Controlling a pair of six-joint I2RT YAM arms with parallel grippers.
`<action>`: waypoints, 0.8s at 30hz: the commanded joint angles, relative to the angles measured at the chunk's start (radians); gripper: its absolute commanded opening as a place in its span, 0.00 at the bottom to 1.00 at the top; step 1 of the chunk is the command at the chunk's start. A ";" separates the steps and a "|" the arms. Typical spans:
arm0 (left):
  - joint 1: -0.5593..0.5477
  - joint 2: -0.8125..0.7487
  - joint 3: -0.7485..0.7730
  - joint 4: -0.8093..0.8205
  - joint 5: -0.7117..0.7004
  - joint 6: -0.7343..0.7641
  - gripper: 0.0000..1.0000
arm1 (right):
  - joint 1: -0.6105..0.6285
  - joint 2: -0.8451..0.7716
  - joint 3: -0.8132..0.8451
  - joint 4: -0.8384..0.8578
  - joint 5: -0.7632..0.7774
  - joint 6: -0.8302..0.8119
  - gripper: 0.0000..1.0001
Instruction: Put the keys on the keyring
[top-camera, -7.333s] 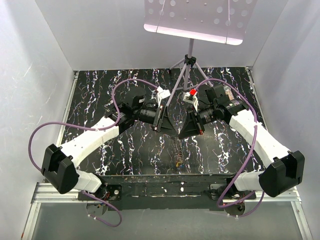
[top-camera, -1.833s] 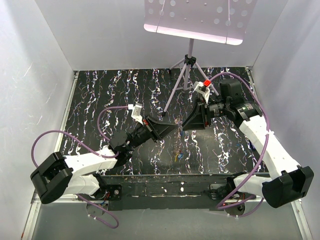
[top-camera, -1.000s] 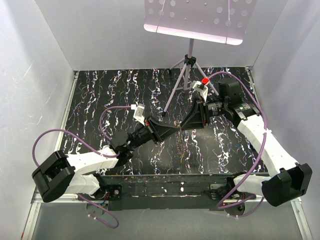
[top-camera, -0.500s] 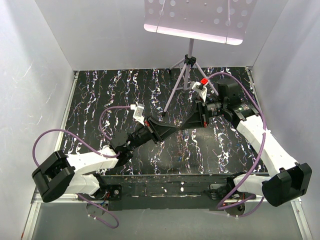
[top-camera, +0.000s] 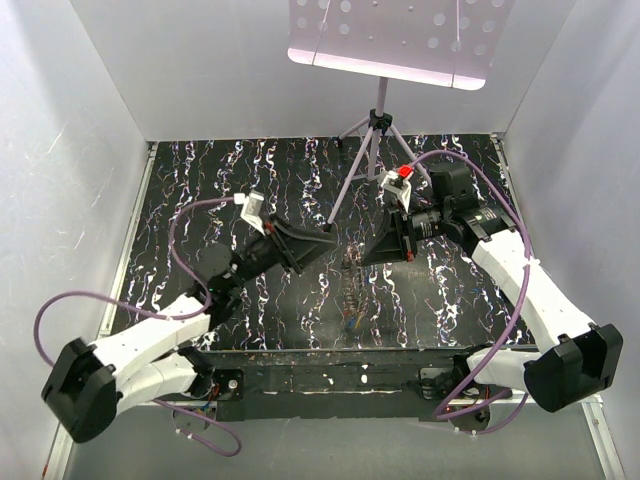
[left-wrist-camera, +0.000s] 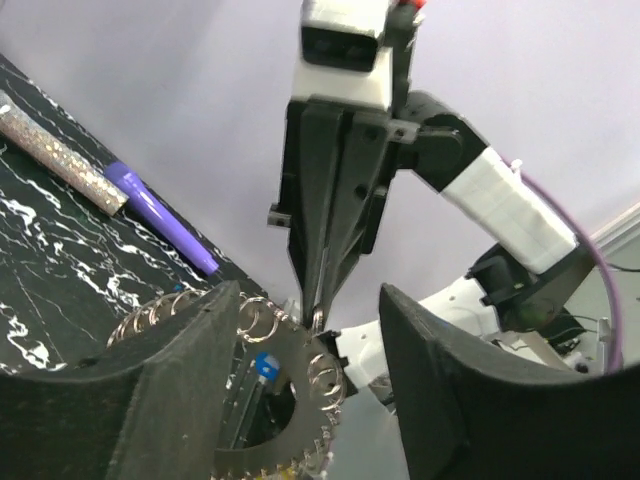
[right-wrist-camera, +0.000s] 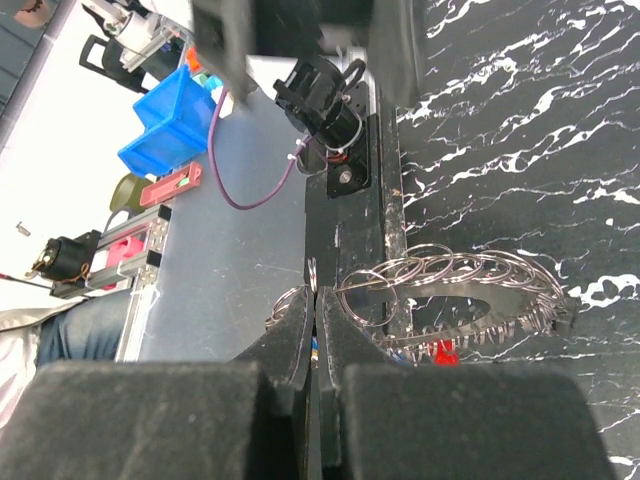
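The keyring (left-wrist-camera: 292, 345), a grey gear-edged disc with a central hole and several small split rings on its rim, hangs in the air between the arms. It also shows in the right wrist view (right-wrist-camera: 500, 293) and faintly in the top view (top-camera: 347, 290). My right gripper (right-wrist-camera: 315, 300) (top-camera: 365, 260) is shut on one small split ring (right-wrist-camera: 313, 272) of the keyring. My left gripper (left-wrist-camera: 310, 295) (top-camera: 328, 240) is open, its fingers to the left of the keyring, not gripping. A blue key head (left-wrist-camera: 265, 365) and a red key head (right-wrist-camera: 443, 351) hang by the disc.
A purple pen (left-wrist-camera: 160, 212) and a speckled glittery tube (left-wrist-camera: 55, 148) lie on the black marbled table. A tripod stand (top-camera: 375, 130) stands at the back centre. The table's front edge (right-wrist-camera: 360, 200) is a little in front of the keyring. White walls enclose the sides.
My left gripper has drawn back to the left, away from the right gripper's tips, and its arm has swung outward. The keyring now hangs from the right gripper, which has barely moved.
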 joint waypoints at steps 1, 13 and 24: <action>0.101 -0.107 0.138 -0.374 0.228 0.042 0.62 | 0.005 0.007 0.053 -0.117 -0.018 -0.134 0.01; 0.130 0.163 0.571 -0.939 0.643 0.272 0.73 | 0.029 0.048 0.081 -0.212 -0.010 -0.214 0.01; 0.066 0.333 0.760 -1.201 0.643 0.412 0.56 | 0.029 0.051 0.075 -0.200 -0.010 -0.200 0.01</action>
